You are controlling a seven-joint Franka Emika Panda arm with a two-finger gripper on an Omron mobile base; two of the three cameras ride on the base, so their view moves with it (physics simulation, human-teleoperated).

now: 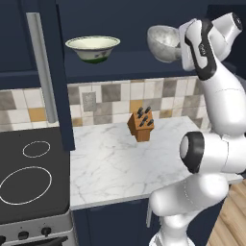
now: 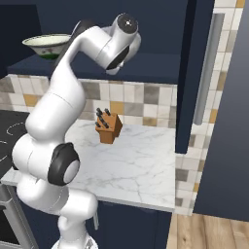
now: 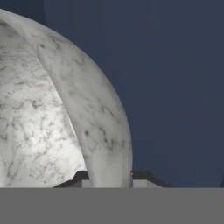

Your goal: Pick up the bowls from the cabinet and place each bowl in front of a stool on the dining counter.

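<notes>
The fingers pinch the rim of the marbled bowl, one tip either side of its wall; the bowl is tilted, its hollow turned toward the hand, up at the cabinet shelf; the green bowl stands upright on that shelf, well to the left of the fingers; far below them, a knife block sits on the worktop.

The cream bowl with its green outer pattern and dark green foot sits upright on the open navy cabinet shelf. The marbled grey-white bowl stands well to its right, tipped on its side (rim between the jaws).
</notes>
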